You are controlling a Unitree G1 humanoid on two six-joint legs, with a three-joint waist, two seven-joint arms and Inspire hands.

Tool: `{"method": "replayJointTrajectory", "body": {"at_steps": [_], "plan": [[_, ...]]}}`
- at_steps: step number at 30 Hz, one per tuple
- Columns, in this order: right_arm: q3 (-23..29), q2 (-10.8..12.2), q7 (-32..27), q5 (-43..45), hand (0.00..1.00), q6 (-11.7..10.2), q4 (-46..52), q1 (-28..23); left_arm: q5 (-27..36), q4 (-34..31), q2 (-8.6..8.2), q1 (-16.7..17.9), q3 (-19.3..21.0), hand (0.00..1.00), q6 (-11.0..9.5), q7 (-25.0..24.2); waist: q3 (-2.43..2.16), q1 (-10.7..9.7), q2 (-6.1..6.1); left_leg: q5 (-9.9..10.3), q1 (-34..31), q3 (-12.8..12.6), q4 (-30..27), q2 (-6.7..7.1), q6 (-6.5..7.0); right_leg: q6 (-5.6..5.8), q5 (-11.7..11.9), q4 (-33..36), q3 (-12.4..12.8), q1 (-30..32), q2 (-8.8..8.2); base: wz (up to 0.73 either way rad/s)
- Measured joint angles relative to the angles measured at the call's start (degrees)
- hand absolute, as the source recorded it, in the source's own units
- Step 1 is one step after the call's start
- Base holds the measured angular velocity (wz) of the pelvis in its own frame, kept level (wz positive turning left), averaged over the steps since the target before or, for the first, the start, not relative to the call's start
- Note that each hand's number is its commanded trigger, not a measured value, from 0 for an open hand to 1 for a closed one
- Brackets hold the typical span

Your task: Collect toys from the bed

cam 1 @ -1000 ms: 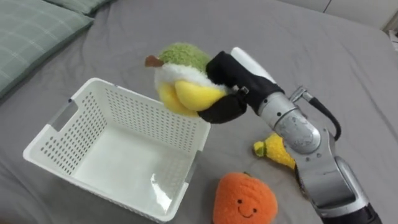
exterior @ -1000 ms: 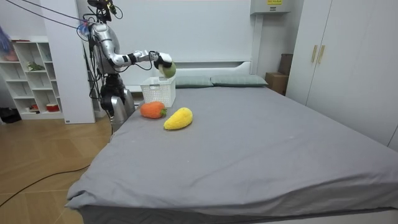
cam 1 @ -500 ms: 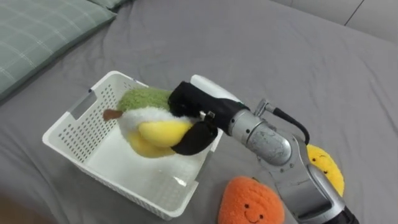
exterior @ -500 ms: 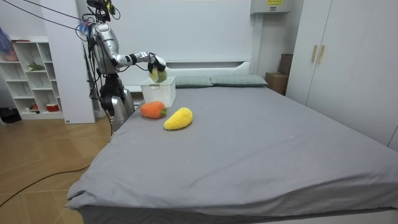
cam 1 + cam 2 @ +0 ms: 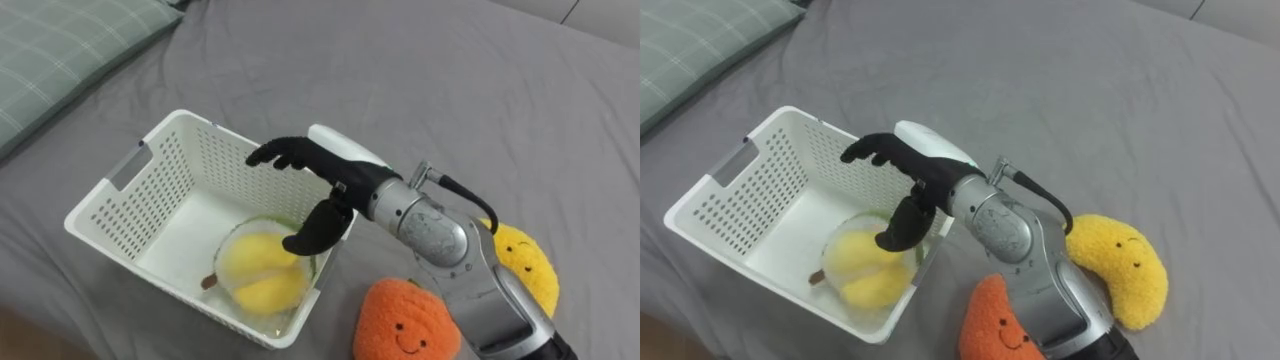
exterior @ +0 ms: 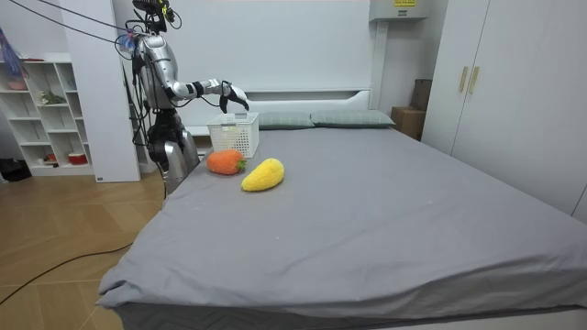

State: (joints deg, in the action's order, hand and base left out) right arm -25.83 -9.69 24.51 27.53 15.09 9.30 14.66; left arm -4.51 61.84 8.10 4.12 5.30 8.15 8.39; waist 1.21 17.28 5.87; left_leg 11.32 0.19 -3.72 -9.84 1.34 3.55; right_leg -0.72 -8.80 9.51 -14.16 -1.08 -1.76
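Right robot hand (image 5: 322,168) open, empty, above the basket (image 5: 215,150) rim; plush pear (image 5: 256,276) inside

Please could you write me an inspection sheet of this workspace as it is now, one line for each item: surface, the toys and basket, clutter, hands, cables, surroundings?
surface: grey bed sheet, smooth.
job's things: white basket stands on the sheet; yellow-green plush toy lies inside it; orange plush toy and yellow plush toy lie on the sheet outside, beside the basket.
clutter: green pillow beyond the basket.
hands: right hand open above the basket, holding nothing.
cables: nothing seen besides the robot's own.
surroundings: white shelf unit at the room view's left, white wardrobe at its right, wooden floor.
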Motion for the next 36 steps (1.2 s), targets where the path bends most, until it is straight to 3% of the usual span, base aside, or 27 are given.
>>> {"method": "replayJointTrajectory", "body": {"at_steps": [13, 22, 31, 32, 36], "plan": [[0.06, -0.03, -1.41, 0.1, 0.0, -0.02, 0.0, -2.99, -0.15, -0.12, 0.14, 0.05, 0.1, 0.0, 0.1, -0.07, -0.77, -1.08, -0.51, -0.18, 0.43, 0.2, 0.07, 0.15, 0.09, 0.07, -0.04, 0.1, -0.87, -0.96, -0.25, 0.0], [0.51, 0.09, -2.75, 0.1, 0.0, -0.1, 0.01, -2.99, -0.14, -0.23, 0.15, 0.49, 0.12, 0.0, 0.09, -0.27, -0.77, -2.66, -0.54, -0.45, 1.29, 0.83, 0.22, 0.37, 0.18, 0.18, -0.05, 0.08, -1.02, -2.07, -0.36, 0.03], [9.36, -0.07, -5.35, -0.23, 0.0, -0.21, 0.67, -5.86, -0.21, -1.05, -0.4, 1.7, 3.04, 0.0, 0.05, -1.44, -0.81, -3.37, -0.49, -0.45, 1.48, 0.49, 0.21, 0.35, 0.18, 0.25, -0.01, 0.09, -0.04, -1.94, -0.24, -0.01], [10.56, -0.2, -5.79, -0.28, 0.0, -0.31, 0.73, -6.13, -0.18, -1.21, -0.5, 2.05, 3.56, 0.0, 0.04, -1.3, -1.01, -3.78, -0.26, -0.46, 1.65, 0.27, 0.12, 0.34, 0.17, 0.25, -0.01, 0.08, 0.09, -1.9, -0.23, -0.03], [15.34, -0.51, -8.27, -0.28, 0.0, -0.85, 0.73, -6.26, -0.1, -1.2, -0.69, 3.19, 4.03, 0.0, -0.07, -1.09, -1.06, -5.81, -0.34, -0.47, 1.6, -0.02, 0.12, 0.34, 0.18, 0.28, 0.02, 0.1, -0.1, -1.96, -0.28, -0.03]]}}
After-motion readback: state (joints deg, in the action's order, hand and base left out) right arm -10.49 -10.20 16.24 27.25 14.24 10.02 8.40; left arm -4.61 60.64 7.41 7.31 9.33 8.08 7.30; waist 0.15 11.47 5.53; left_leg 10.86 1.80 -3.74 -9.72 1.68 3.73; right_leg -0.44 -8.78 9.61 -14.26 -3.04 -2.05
